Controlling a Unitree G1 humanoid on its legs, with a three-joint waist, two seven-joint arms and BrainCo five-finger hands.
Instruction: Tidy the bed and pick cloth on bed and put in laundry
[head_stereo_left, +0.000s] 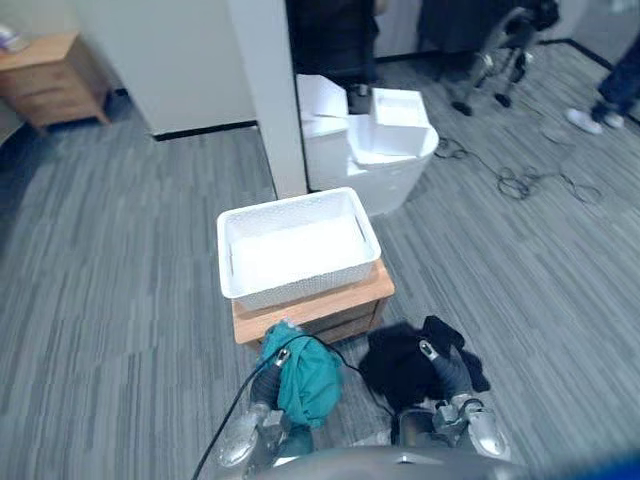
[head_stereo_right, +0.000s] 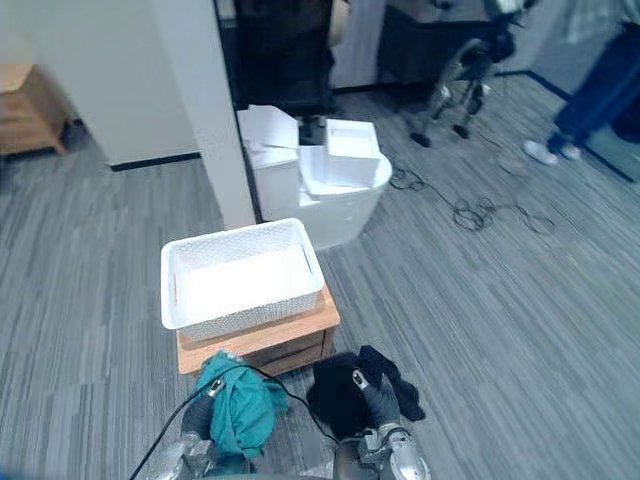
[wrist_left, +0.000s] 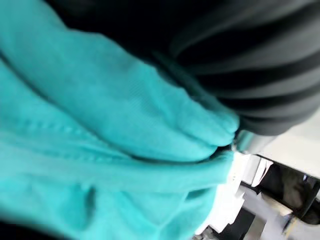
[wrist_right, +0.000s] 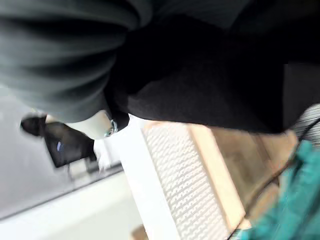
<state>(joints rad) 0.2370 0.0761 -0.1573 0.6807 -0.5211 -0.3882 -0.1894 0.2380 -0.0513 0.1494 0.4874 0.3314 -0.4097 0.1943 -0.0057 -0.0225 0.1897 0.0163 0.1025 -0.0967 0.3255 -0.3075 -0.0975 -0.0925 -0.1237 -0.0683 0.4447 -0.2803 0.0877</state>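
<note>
A teal cloth (head_stereo_left: 305, 382) hangs bunched in my left hand (wrist_left: 250, 65), low in the eye views, just in front of the wooden stand (head_stereo_left: 335, 303). A black cloth (head_stereo_left: 400, 362) is bunched in my right hand (wrist_right: 60, 65), to the right of the teal one. Both cloths are off the floor and gripped by the hands. The white perforated laundry basket (head_stereo_left: 298, 284) sits on that stand right ahead of both hands. I see nothing inside it.
A white pillar (head_stereo_left: 268, 90) rises behind the basket, with stacked white foam boxes (head_stereo_left: 375, 140) to its right. A wooden nightstand (head_stereo_left: 50, 80) is far left. Cables (head_stereo_left: 520, 182) lie on the grey carpet at right. A person's legs (head_stereo_left: 612, 88) stand at the far right.
</note>
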